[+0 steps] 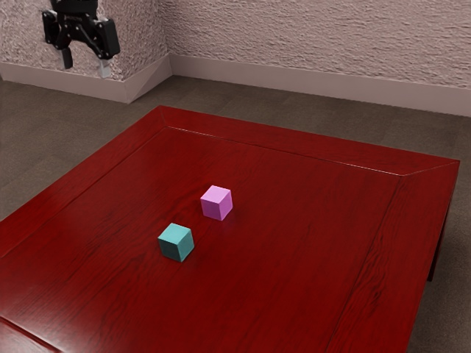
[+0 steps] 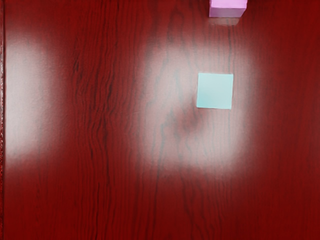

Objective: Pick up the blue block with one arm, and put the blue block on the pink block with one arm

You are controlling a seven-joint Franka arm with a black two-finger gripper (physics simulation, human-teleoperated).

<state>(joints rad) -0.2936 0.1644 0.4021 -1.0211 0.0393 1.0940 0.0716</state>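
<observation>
Nearest on tabletop (image 1: 309, 287), sitting blue block (image 1: 176, 242), near pink block (image 1: 216, 202), not touching. Hanging high with fingers (image 1: 105, 69) spread wide, holding nothing. Centring over blue block, squaring to its sides, descending straight before closing.

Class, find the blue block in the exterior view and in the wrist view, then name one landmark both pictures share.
Exterior view: the blue block sits near the middle of the red table, nearer the camera than the pink block and to the exterior view's left of it, not touching.
Wrist view: the blue block shows from above as a square, with bare table between it and the pink block.
Shared landmark: the pink block.
</observation>
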